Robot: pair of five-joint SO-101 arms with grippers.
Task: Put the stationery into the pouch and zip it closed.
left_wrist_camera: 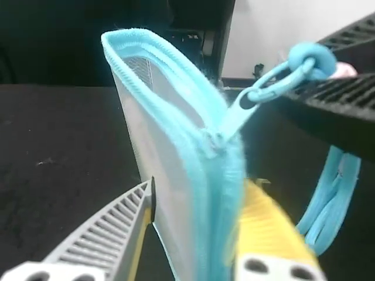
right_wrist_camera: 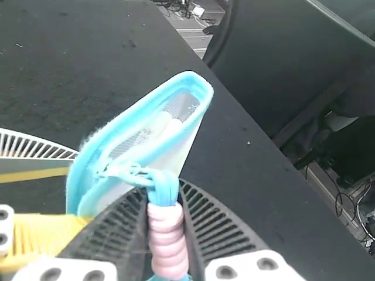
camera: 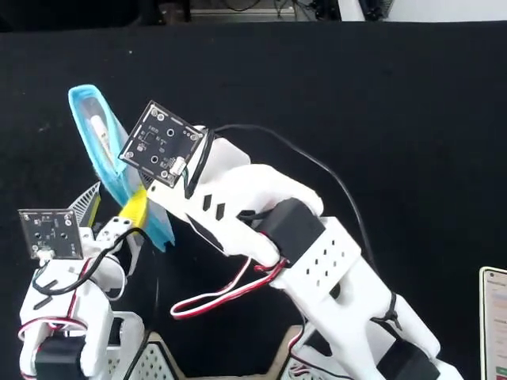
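While clamped over the counter (camera: 356,95) by the left end effector (left_wrist_camera: 199,199), the pouch (camera: 107,150) is seen partly unzipped. Its pull (left_wrist_camera: 258,93) is gripped by the right end effector (right_wrist_camera: 164,196).

This is looking like a robotics lab: a black-covered desk (camera: 396,95) is carrying white robot arms (camera: 317,253), and loose cables (right_wrist_camera: 183,8) are trailing across the floor beyond.
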